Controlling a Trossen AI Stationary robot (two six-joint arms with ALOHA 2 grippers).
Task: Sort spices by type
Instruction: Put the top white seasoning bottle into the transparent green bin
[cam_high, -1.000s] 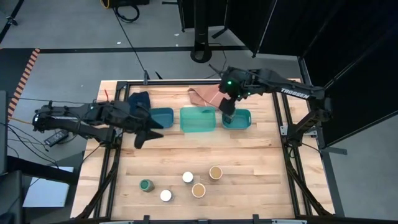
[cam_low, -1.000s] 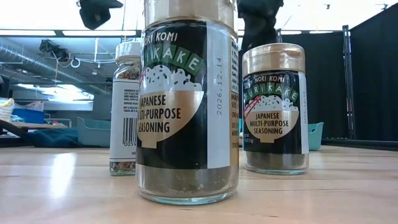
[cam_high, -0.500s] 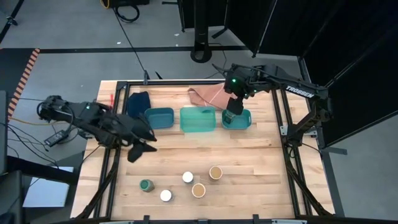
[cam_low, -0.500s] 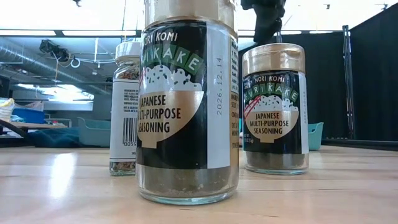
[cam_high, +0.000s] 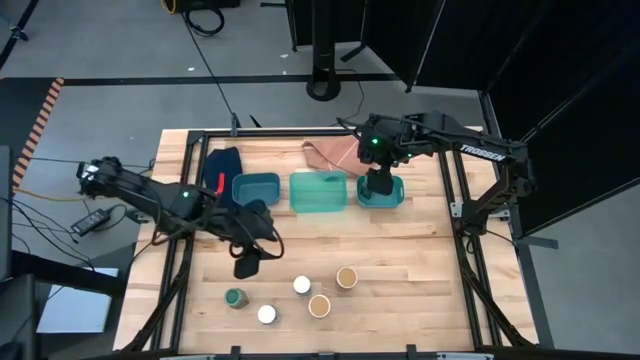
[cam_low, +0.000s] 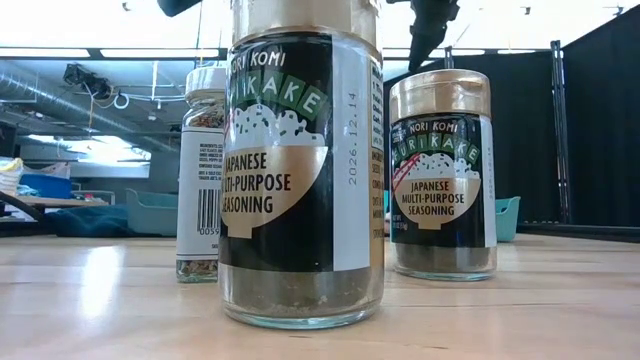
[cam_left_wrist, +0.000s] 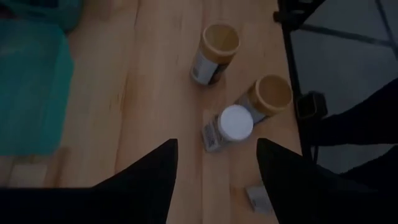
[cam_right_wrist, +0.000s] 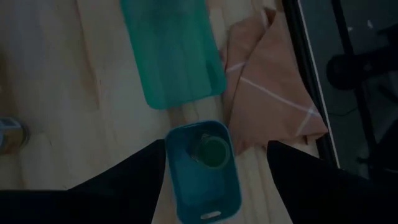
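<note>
Five spice jars stand upright near the table's near edge: a green-lidded jar, two white-lidded jars and two tan-lidded jars. My left gripper hangs open above the table just behind them; in its wrist view the gripper looks down on a white-lidded jar. My right gripper is open over the right teal tray, where a second green-lidded jar sits.
Three teal trays line the far half of the table: left, middle and right. A dark blue cloth and a pink cloth lie behind them. Bare wood separates the trays from the jars.
My left arm has swung from beside the left tray toward the table's near edge and rightward, ending close to the group of jars. My right gripper has stayed over the right tray, shifting slightly right.
</note>
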